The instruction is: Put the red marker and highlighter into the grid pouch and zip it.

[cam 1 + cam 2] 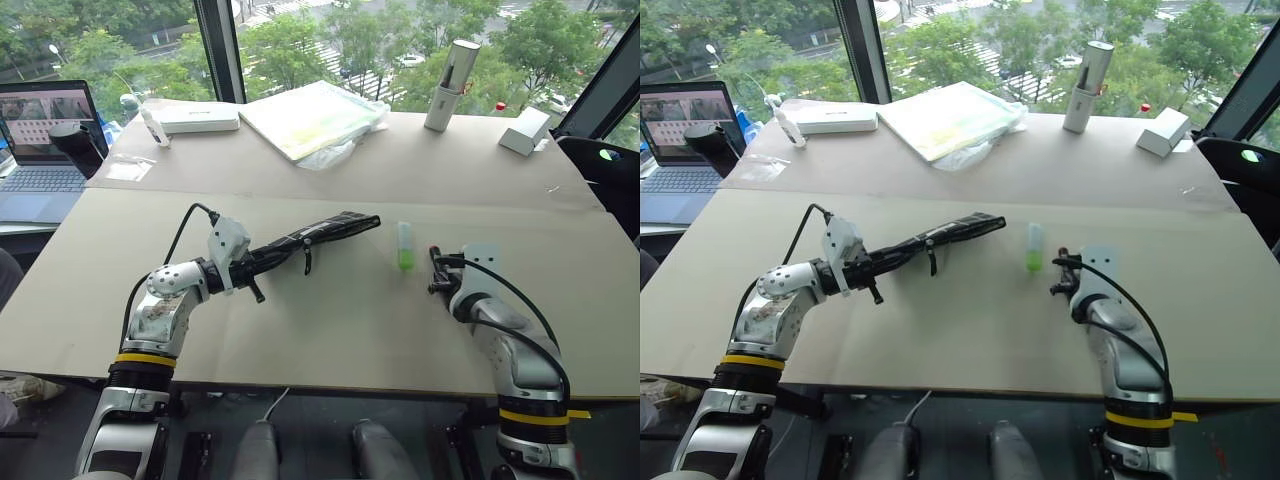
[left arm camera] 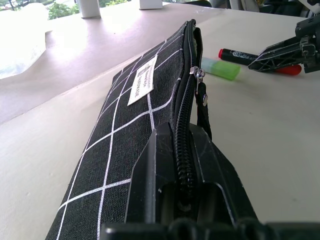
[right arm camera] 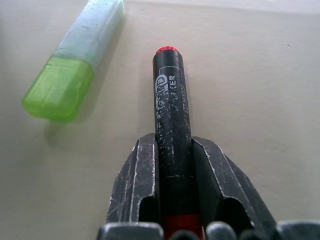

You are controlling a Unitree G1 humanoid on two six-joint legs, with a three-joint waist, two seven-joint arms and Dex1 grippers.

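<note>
The grid pouch (image 1: 322, 231) stands on its long edge over the table, zipper side up, black strap (image 2: 202, 112) hanging. My left gripper (image 1: 256, 265) is shut on the pouch's near end, fingers (image 2: 150, 165) on either side of the zipper. Right of the pouch, the highlighter (image 1: 404, 246) lies on the table, green cap towards me. Beside it lies the red marker (image 3: 171, 100), a black barrel with red ends. My right gripper (image 3: 172, 145) is closing on the marker's near half, low at the table surface.
A laptop (image 1: 45, 140) sits at the far left. Along the back stand a white box (image 1: 198, 118), a plastic-wrapped pad (image 1: 315, 118), an upright cylinder (image 1: 450, 72) and a small white box (image 1: 525, 130). The table's front edge (image 1: 300, 385) runs just below both arms.
</note>
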